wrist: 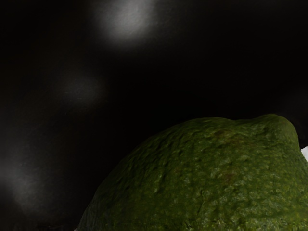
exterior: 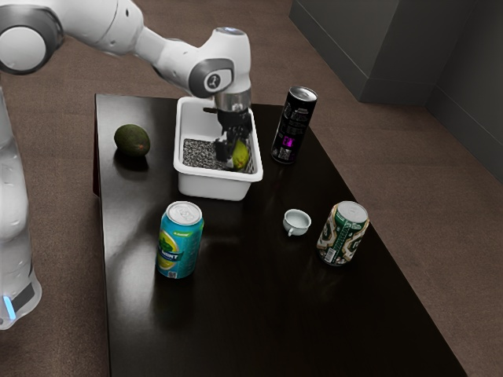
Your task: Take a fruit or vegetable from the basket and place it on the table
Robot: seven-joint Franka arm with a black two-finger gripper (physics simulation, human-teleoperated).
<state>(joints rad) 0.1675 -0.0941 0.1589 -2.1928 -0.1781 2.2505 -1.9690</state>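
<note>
My black gripper [exterior: 229, 152] points down inside the white basket [exterior: 217, 184], toward its side on the exterior view's right. Right against it is a yellow-green fruit [exterior: 241, 155], partly hidden behind the gripper. In the wrist view a large green, bumpy-skinned fruit [wrist: 207, 178] lies close under my hand. Whether the gripper holds the fruit cannot be made out. A dark green avocado [exterior: 132, 140] rests on the table [exterior: 236, 322], outside the basket.
A tall black can [exterior: 294, 126] stands beside the basket, toward the exterior view's right. Nearer the camera are a teal can [exterior: 180, 240], a small white cup [exterior: 296, 222] and a green-and-tan patterned can [exterior: 343, 233].
</note>
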